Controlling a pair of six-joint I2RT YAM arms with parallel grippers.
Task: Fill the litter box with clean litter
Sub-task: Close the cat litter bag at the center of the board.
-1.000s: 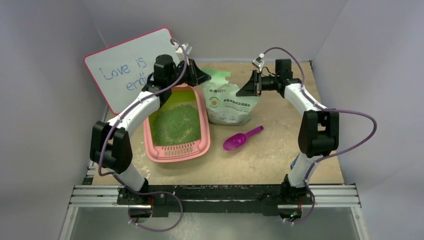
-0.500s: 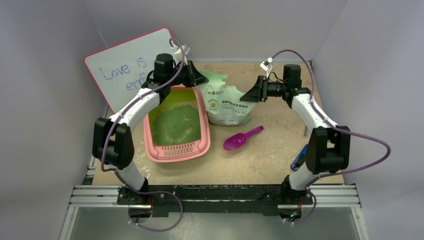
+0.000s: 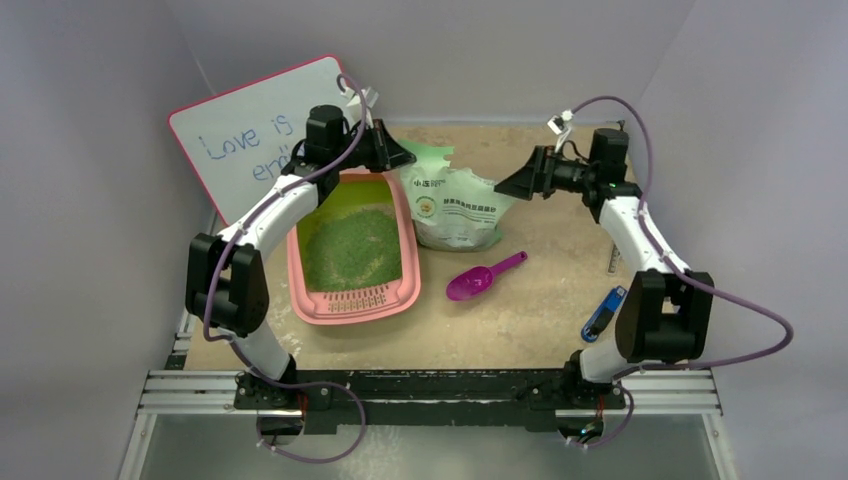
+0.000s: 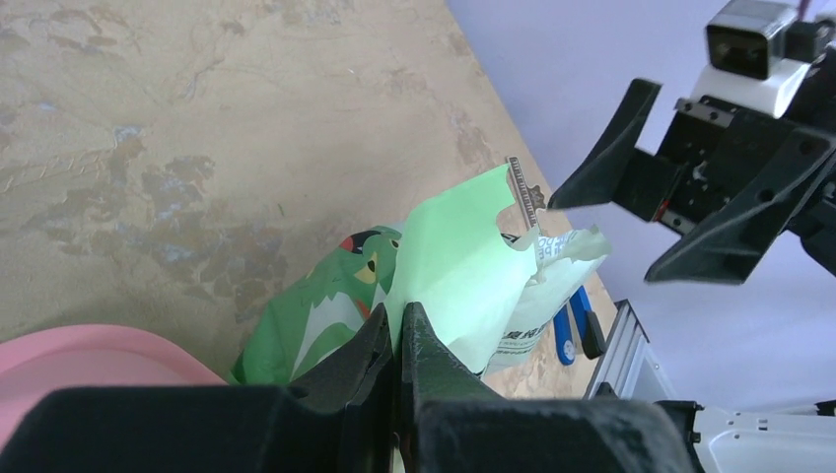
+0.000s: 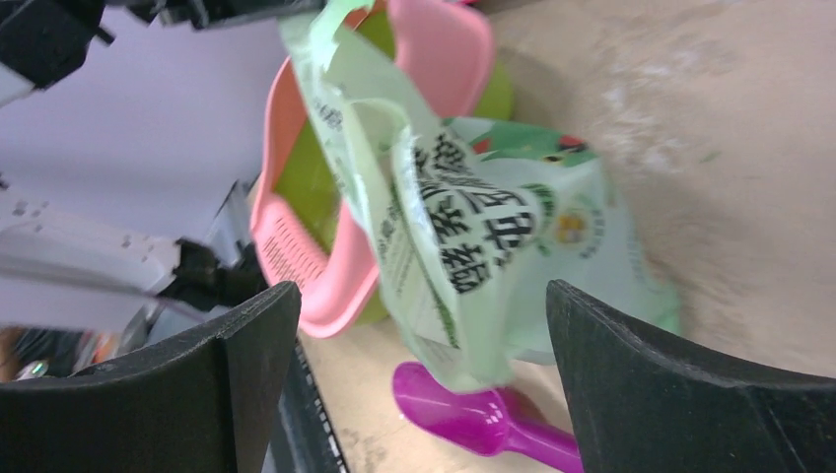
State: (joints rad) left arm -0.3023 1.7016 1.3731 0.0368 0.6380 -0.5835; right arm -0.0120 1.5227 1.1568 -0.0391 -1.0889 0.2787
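Near edge, right: a blue object (image 3: 603,312) lies on the table (image 3: 520,320) beside the right arm. Centre: a purple scoop (image 3: 480,278) lies flat, untouched. Left of it sits the litter box (image 3: 352,312), grille lip nearest the bases, with clean litter (image 3: 352,248) spread over its floor. Just beside its right wall stands the pale green bag (image 3: 455,210). The left gripper (image 4: 402,330) is clamped tight on the bag's torn top edge. The right gripper (image 3: 503,186) stands spread wide at the bag's upper right corner, holding nothing. A whiteboard (image 3: 250,130) leans at the far left.
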